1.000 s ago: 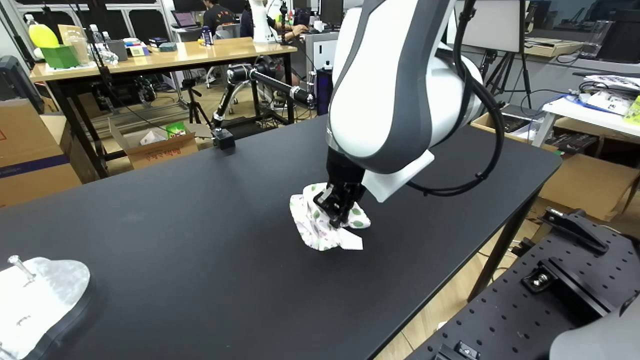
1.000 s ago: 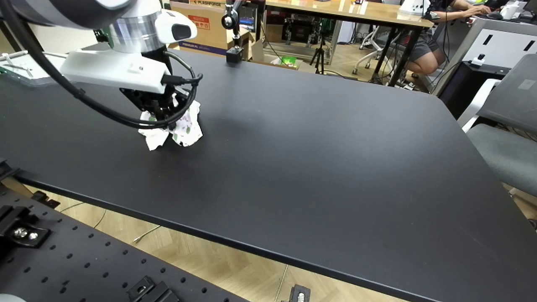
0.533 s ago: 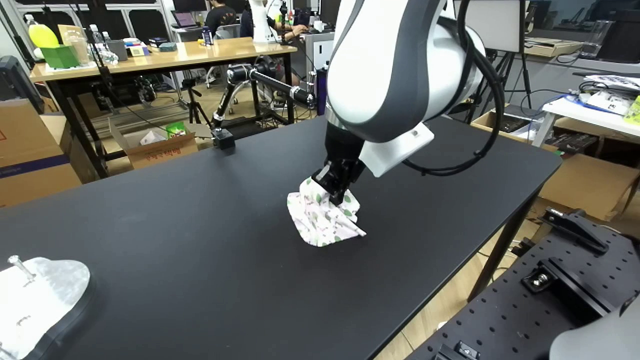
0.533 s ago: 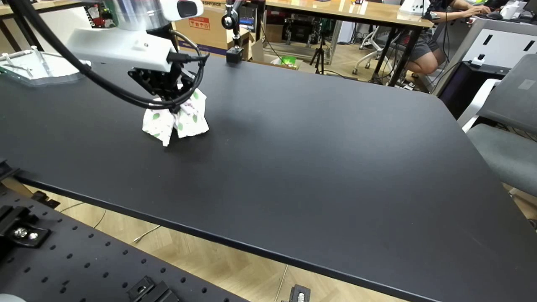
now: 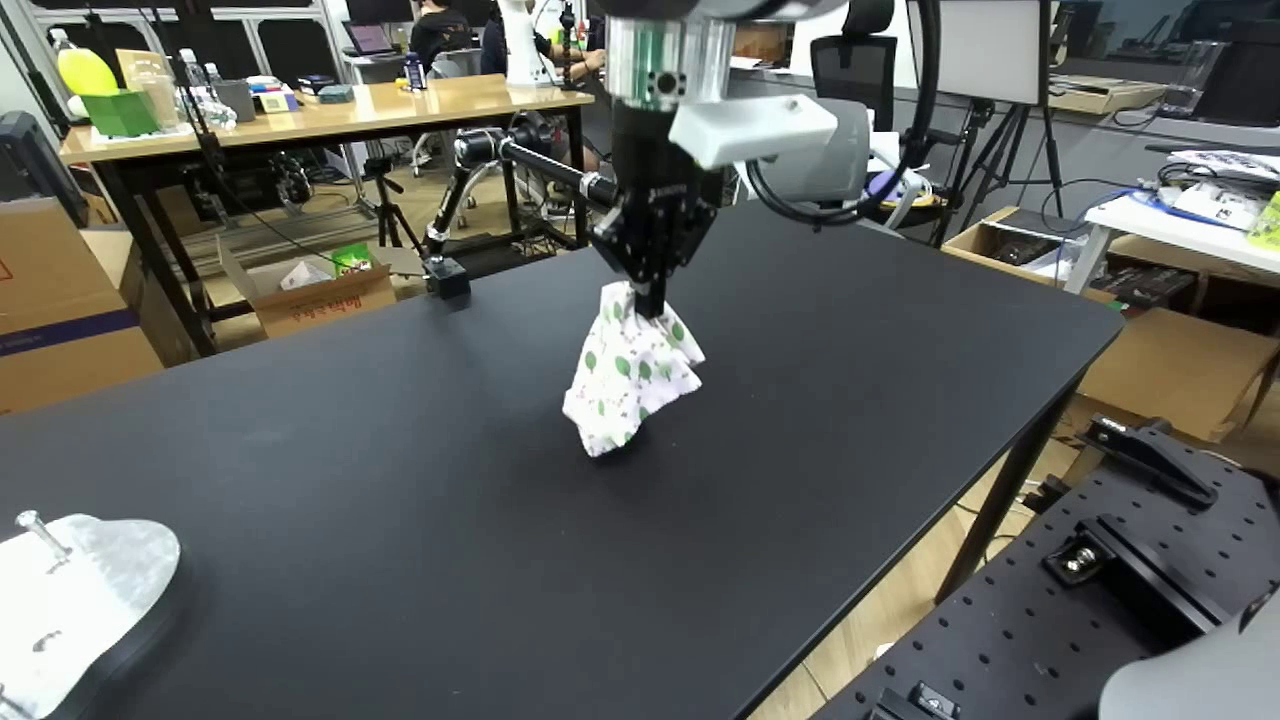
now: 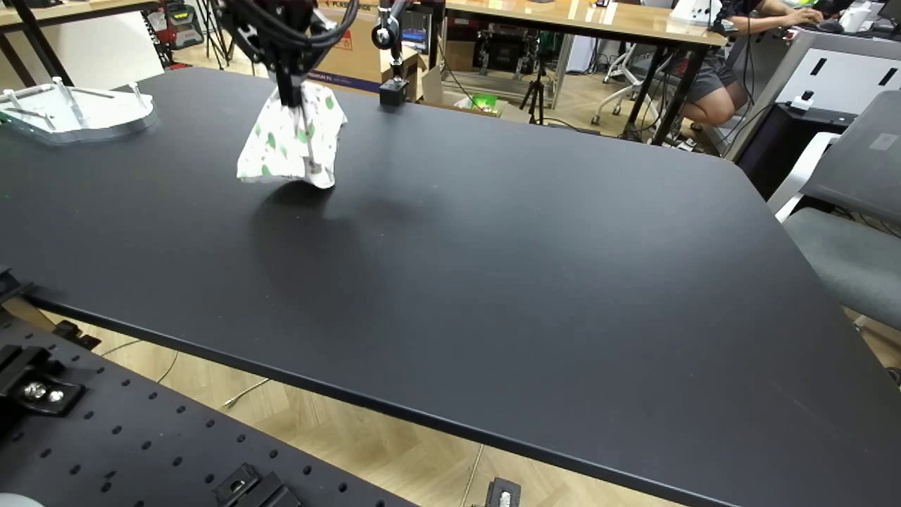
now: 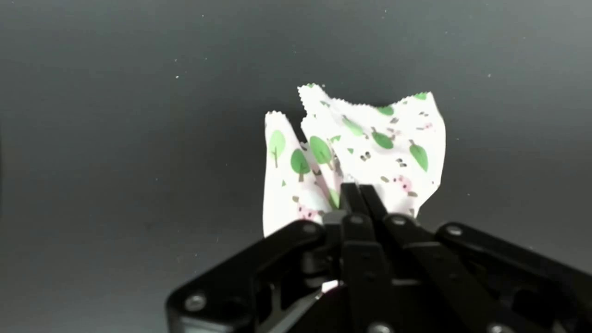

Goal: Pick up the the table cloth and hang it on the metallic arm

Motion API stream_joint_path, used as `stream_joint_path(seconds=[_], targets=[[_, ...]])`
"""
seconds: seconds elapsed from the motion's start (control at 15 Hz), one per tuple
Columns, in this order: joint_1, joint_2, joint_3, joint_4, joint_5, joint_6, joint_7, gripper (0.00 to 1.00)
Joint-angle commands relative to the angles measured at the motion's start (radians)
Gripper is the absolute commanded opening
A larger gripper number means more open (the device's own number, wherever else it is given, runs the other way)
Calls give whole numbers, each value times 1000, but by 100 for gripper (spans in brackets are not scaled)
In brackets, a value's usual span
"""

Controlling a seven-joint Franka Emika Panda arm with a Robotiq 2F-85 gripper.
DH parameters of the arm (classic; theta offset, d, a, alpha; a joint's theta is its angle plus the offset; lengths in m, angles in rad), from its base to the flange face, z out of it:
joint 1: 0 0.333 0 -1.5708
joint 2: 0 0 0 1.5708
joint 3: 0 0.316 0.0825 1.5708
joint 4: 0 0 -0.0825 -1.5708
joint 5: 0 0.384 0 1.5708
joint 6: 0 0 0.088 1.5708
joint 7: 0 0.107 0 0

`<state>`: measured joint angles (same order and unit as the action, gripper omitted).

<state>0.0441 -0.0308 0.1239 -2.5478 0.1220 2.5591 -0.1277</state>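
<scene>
The gripper (image 7: pixel 360 188) has its 2 jaws together, clamped on the top of the table cloth (image 5: pixel 625 375), a white piece with green tree prints. The table cloth hangs in folds over the dark desk (image 5: pixel 400 520). In both exterior views the metallic arm (image 5: pixel 545 165) stands apart from it, at the desk's edge.

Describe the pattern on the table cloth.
The table cloth is white with green trees and small pink figures; clearest in the wrist view.
</scene>
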Motion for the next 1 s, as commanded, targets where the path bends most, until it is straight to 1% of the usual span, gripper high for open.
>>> stream_joint_path(seconds=[0.0,0.13,0.4,0.53,0.93], targets=[[-1,7,-42,226,-1,-272,12,1],[-6,37,-57,361,-12,-392,30,1],[-11,120,-75,592,-41,-525,52,1],[-11,161,-78,684,-60,-558,58,1],[-16,291,-99,908,-104,-580,102,1]])
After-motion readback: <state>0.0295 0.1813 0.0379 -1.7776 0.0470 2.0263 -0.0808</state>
